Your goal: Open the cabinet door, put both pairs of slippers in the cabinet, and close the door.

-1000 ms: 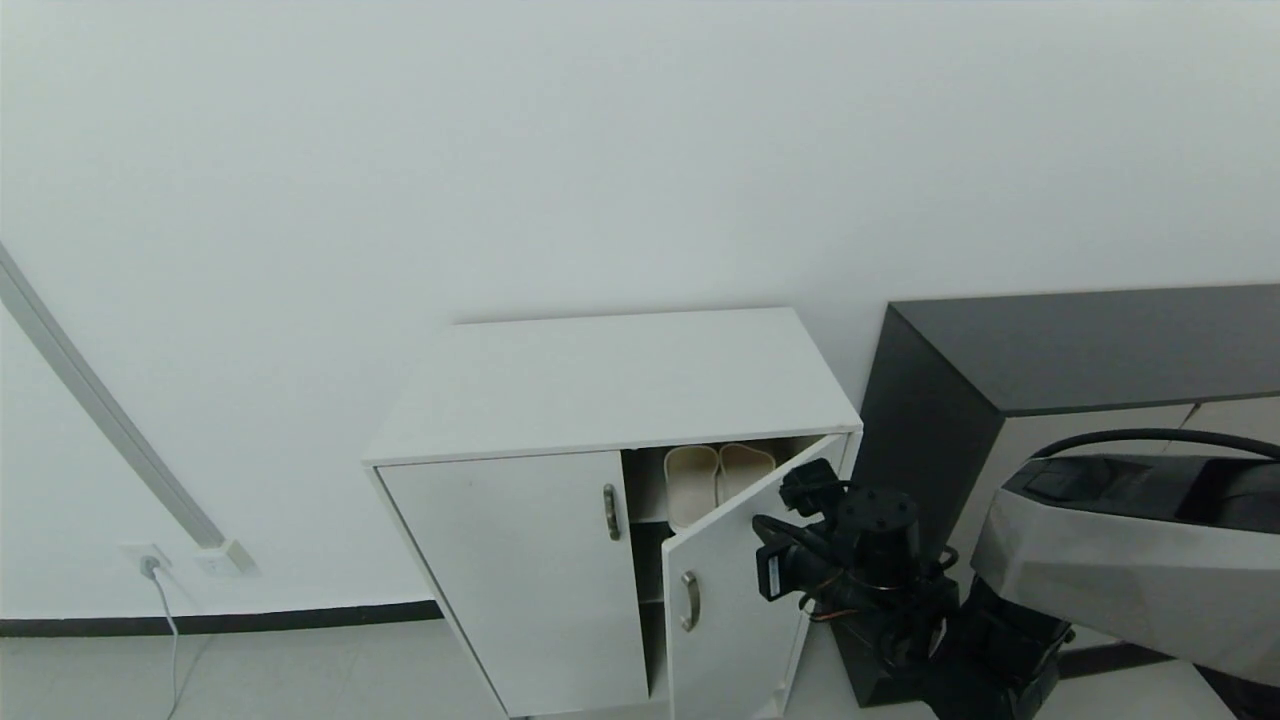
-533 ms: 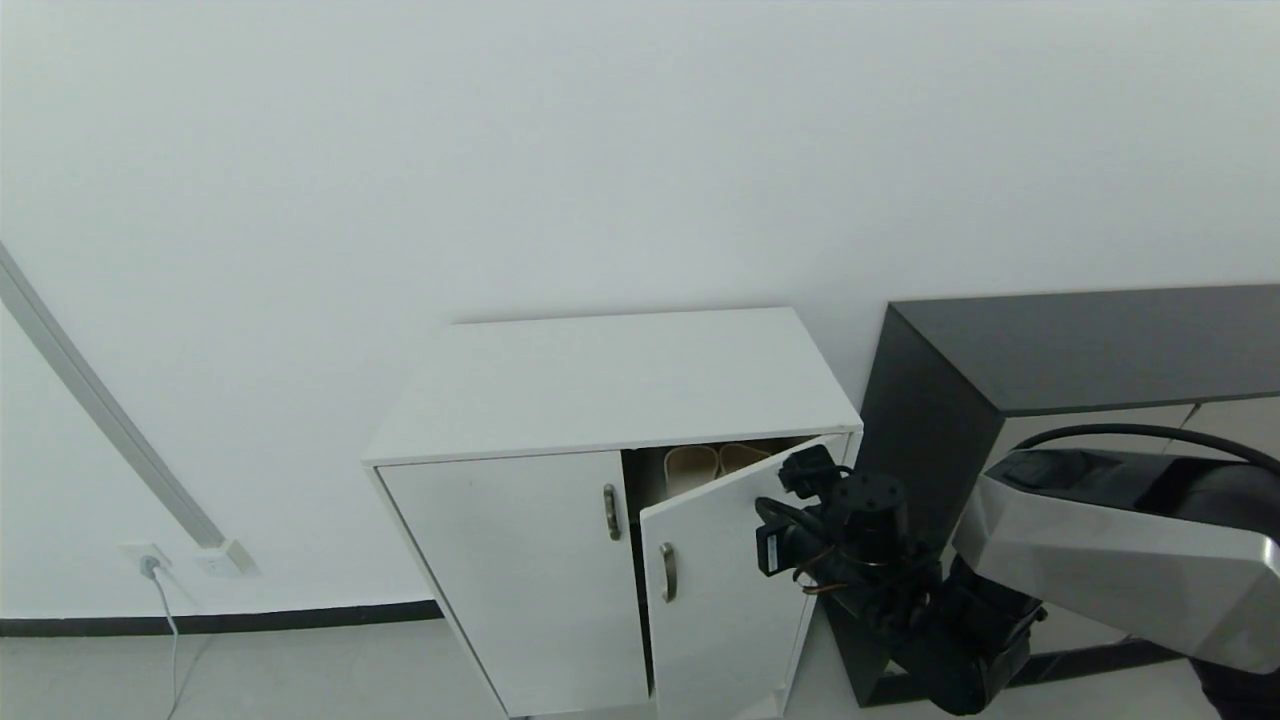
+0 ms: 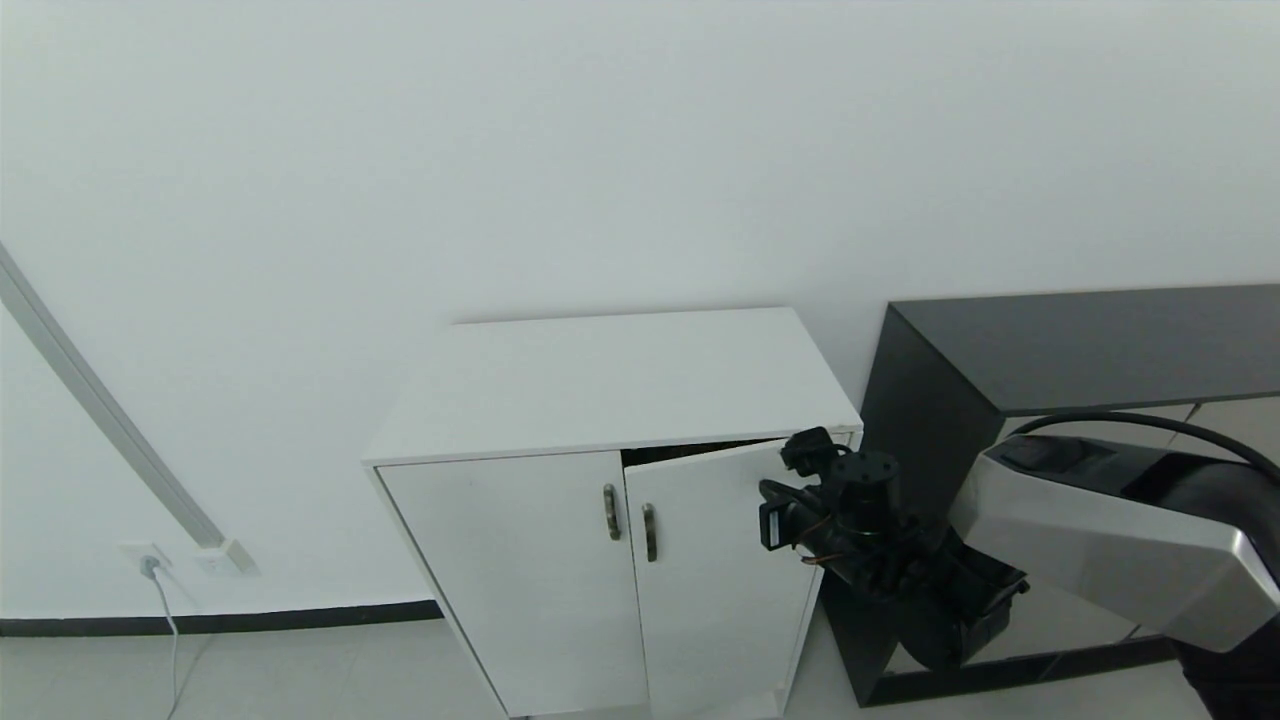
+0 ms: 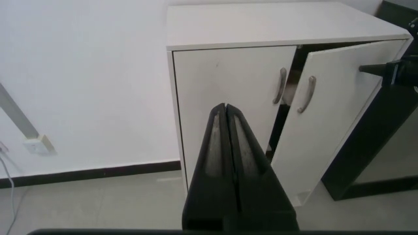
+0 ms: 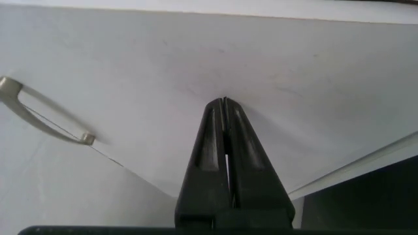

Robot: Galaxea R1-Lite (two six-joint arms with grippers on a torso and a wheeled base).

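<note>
White door (image 3: 725, 570), lower centre in the head view, stands just ajar; clenched right gripper (image 5: 225, 108) bears on its upper right corner, where it may skid off, leaving a gap; left gripper (image 4: 225, 111) clenched, empty.

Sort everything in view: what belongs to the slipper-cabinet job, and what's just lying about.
Job:
cabinet
right door, ajar
door handle
right pincer, shut, tips on that door
left pincer, shut, off the cabinet

Lying about:
black table
wall socket
wall conduit
</note>
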